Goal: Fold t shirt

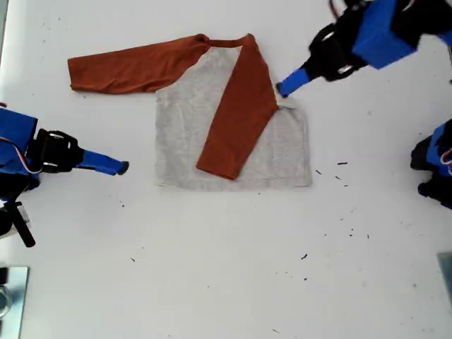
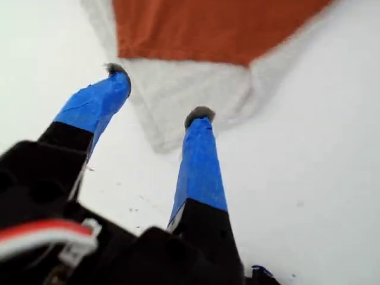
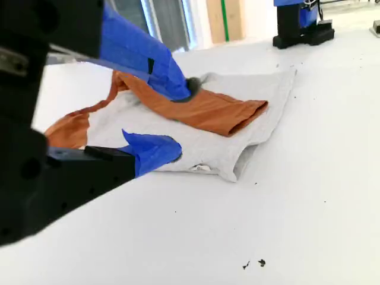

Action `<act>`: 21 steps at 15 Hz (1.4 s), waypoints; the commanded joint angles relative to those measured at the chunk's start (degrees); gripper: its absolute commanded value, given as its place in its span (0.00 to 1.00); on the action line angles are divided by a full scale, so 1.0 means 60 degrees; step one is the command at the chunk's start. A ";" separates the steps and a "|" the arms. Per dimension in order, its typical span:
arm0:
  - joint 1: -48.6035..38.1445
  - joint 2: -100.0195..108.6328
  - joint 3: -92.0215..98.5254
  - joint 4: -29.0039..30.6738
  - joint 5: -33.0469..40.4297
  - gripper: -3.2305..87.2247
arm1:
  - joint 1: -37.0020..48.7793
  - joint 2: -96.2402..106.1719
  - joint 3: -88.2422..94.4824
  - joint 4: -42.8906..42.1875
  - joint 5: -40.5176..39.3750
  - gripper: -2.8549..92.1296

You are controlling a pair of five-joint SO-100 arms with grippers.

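The t shirt (image 1: 183, 134) lies flat on the white table, grey body up. One rust-orange sleeve (image 1: 240, 113) is folded diagonally across the body, and the other sleeve (image 1: 127, 67) stretches out toward the exterior view's left. My first gripper (image 1: 284, 87) hovers open at the shirt's edge on the exterior view's right. In the first wrist view its gripper (image 2: 159, 94) straddles a grey corner (image 2: 237, 89) below the orange sleeve (image 2: 208, 24). My second gripper (image 1: 116, 167) stands open and apart from the shirt on the exterior view's left. In the second wrist view its gripper (image 3: 178, 119) faces the shirt (image 3: 267, 83), holding nothing.
An arm's dark and blue base (image 1: 434, 166) stands at the exterior view's right edge and shows far off (image 3: 303, 21) in the second wrist view. Small dark specks (image 1: 342, 169) dot the table. A metal piece (image 1: 10, 289) sits at the exterior view's lower left corner.
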 commanded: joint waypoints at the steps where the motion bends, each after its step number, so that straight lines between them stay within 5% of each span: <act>1: -0.0176 0.0015 0.0073 -0.0029 -0.0146 0.12 | 0.1421 0.4072 0.6284 -0.2754 0.0410 0.17; 3: -0.0381 0.0015 0.0073 -0.0029 -0.0601 0.03 | 0.2139 0.6372 1.0444 -0.4028 0.0996 0.14; 6: -0.0439 -0.0527 -0.0337 -0.1714 -0.1567 0.03 | 0.2139 0.7397 1.2627 -0.4395 0.1274 0.12; 7: -0.0791 -0.1846 -0.1509 -0.1509 -0.1904 0.03 | 0.2080 0.7705 1.2935 -0.4497 0.1187 0.12; 9: -0.2417 -0.6562 -0.5903 0.1289 -0.1772 0.03 | 0.1963 0.8423 1.3433 -0.4658 0.1040 0.10; 10: -0.3428 -0.8599 -0.8262 0.3105 -0.1362 0.11 | 0.1934 0.8657 1.3521 -0.4658 0.0981 0.09; 12: -0.5742 -0.9917 -1.0781 0.4526 0.0483 0.43 | 0.1743 0.8730 1.3535 -0.4644 0.0967 0.08; 13: -0.6768 -1.0415 -1.1528 0.5083 0.1348 0.43 | 0.1626 0.8730 1.3535 -0.4629 0.0981 0.08; 16: -0.8804 -1.1323 -1.1631 0.5273 0.2241 0.42 | 0.1479 0.8994 1.3594 -0.4614 0.0923 0.08; 21: -0.9580 -1.2803 -1.0181 0.4497 0.0864 0.48 | 0.1289 0.9448 1.3711 -0.4570 0.0806 0.08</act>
